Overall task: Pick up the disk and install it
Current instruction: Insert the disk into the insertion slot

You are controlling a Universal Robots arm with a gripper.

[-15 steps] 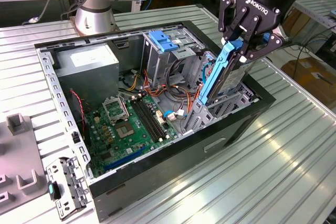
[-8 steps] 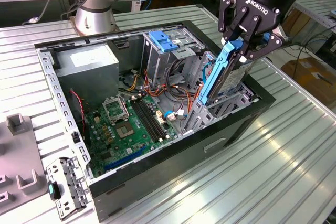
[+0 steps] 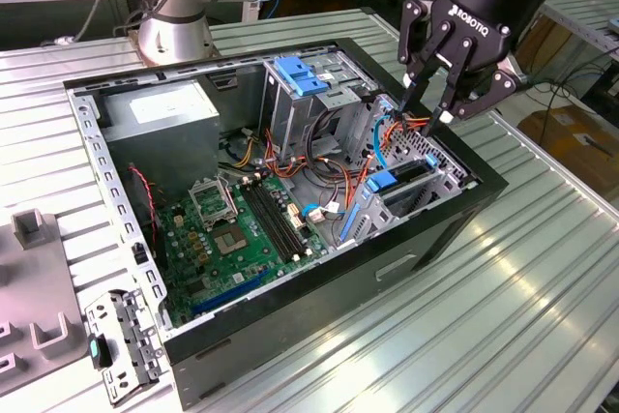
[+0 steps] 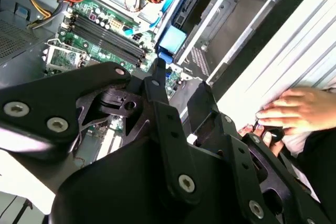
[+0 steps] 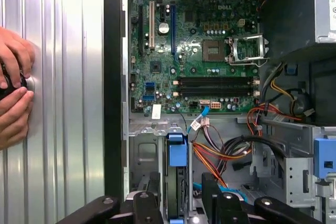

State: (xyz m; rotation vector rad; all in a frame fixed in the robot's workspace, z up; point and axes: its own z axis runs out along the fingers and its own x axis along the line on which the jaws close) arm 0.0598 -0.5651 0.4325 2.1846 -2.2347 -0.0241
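Note:
The disk [image 3: 387,182] stands on edge in the metal drive cage [image 3: 440,176] at the exterior view's right end of the open computer case [image 3: 319,282]. Its blue rail and blue end tab [image 5: 177,153] face up, and its dark edge [image 4: 184,9] runs along the cage. My gripper [image 3: 427,110] hangs just above the cage, a little past the disk's far end. It is open, with its black fingers [image 5: 148,203] apart on either side of the disk's line and nothing held between them.
A motherboard [image 3: 242,229] covers the case floor, with a grey power-supply box [image 3: 160,115] at the far corner. Orange and red cables [image 5: 215,156] run beside the cage. A second cage with a blue latch [image 3: 303,74] stands behind. A person's hands [image 5: 13,95] rest on the ribbed table [image 3: 542,278].

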